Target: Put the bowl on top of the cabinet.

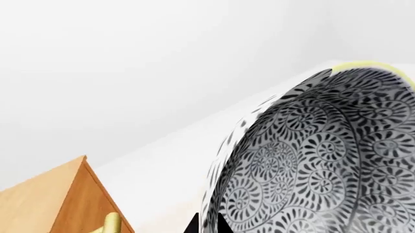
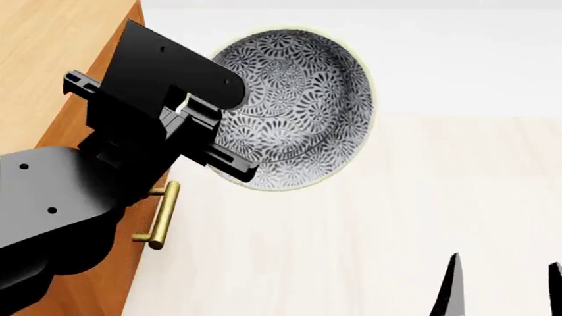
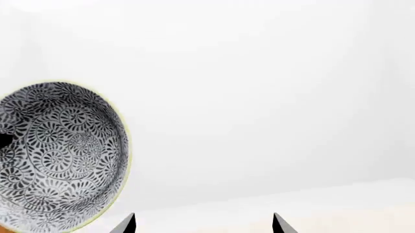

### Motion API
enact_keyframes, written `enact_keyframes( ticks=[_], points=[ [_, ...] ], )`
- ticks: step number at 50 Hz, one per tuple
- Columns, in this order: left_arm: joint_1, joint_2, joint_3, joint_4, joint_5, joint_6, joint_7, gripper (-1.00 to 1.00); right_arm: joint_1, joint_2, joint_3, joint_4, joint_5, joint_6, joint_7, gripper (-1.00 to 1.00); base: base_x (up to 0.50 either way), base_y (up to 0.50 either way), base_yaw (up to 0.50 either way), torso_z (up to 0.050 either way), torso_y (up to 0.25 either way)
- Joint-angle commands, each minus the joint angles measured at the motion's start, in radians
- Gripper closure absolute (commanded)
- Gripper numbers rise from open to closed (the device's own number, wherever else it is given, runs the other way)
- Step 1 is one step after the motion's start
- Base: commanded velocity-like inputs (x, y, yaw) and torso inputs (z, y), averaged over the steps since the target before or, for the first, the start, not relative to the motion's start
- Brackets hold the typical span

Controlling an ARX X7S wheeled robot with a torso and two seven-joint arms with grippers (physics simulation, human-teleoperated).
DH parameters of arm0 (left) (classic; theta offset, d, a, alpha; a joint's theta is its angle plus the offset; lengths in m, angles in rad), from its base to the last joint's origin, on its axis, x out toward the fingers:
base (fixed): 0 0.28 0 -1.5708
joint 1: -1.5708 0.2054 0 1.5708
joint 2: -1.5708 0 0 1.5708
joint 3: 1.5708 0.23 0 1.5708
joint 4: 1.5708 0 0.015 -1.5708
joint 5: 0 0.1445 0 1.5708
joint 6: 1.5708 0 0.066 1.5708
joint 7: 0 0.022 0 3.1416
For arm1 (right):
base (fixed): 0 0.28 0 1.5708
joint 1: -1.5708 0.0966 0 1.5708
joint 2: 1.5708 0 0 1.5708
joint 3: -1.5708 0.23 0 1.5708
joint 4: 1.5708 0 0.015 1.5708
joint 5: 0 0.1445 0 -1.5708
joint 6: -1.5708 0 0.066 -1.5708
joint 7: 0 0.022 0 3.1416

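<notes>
The bowl (image 2: 294, 108), white with dense grey-black floral pattern and a thin yellowish rim, hangs in the air tipped on its side, its inside facing the head camera. My left gripper (image 2: 210, 141) is shut on its rim, the wall pinched between the two dark fingertips (image 1: 222, 224). The bowl (image 1: 324, 160) fills much of the left wrist view. The orange-brown cabinet (image 2: 52, 46) stands just left of the bowl, its lighter top level with my left arm. My right gripper (image 2: 502, 289) is open and empty, low at the right; the bowl (image 3: 58, 155) shows in its view.
A brass bar handle (image 2: 163, 214) sticks out from the cabinet's front below my left gripper. The cabinet's corner (image 1: 77, 194) and a handle (image 1: 112, 224) show in the left wrist view. A pale wooden floor (image 2: 378, 217) stretches out to the right, with a white wall (image 2: 457, 59) behind.
</notes>
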Motion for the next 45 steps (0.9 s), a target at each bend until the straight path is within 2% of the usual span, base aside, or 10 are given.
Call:
enact_keyframes(
  ticks=[1,6,9,13,14,17,24,34,37,45],
  points=[
    [-0.079,0.013,-0.060,0.060,-0.069,-0.157,-0.064,1.00,-0.074,-0.138,0.006,0.207,0.029,-0.267,-0.135,-1.00,0.00,0.00,0.00,0.000,0.000],
    [-0.111,0.024,-0.089,0.104,-0.110,-0.237,-0.105,1.00,-0.057,-0.184,-0.006,0.294,0.086,-0.313,-0.204,-1.00,0.00,0.00,0.00,0.000,0.000],
    [-0.136,0.046,-0.119,0.122,-0.147,-0.304,-0.141,1.00,-0.045,-0.213,-0.021,0.355,0.164,-0.364,-0.303,-1.00,0.00,0.00,0.00,0.000,0.000],
    [-0.143,0.055,-0.132,0.123,-0.164,-0.323,-0.154,1.00,-0.045,-0.218,-0.014,0.372,0.167,-0.365,-0.303,-1.00,0.00,0.00,0.00,0.000,0.000],
    [-0.161,0.080,-0.155,0.121,-0.200,-0.379,-0.171,1.00,-0.046,-0.235,-0.014,0.409,0.211,-0.397,-0.355,-1.00,0.00,0.00,0.00,0.000,0.000],
    [-0.187,0.105,-0.175,0.116,-0.219,-0.413,-0.210,1.00,-0.036,-0.259,-0.015,0.455,0.238,-0.413,-0.399,-1.00,0.00,0.00,0.00,0.000,0.000],
    [-0.270,0.130,-0.179,0.054,-0.254,-0.440,-0.236,1.00,-0.057,-0.251,0.006,0.434,0.218,-0.413,-0.373,-1.00,0.00,0.00,0.00,0.000,0.001],
    [-0.391,0.149,-0.291,-0.129,-0.365,-0.431,-0.285,1.00,-0.057,-0.255,0.013,0.422,0.179,-0.392,-0.351,-1.00,0.00,0.00,0.00,0.000,0.000],
    [-0.393,0.145,-0.284,-0.133,-0.378,-0.424,-0.293,1.00,-0.058,-0.256,0.016,0.421,0.179,-0.390,-0.352,-1.00,0.00,0.00,0.00,0.000,0.000],
    [-0.441,0.150,-0.366,-0.249,-0.428,-0.413,-0.359,1.00,-0.053,-0.261,0.017,0.423,0.173,-0.378,-0.354,-1.00,0.00,0.00,0.00,0.000,0.001]
  ],
)
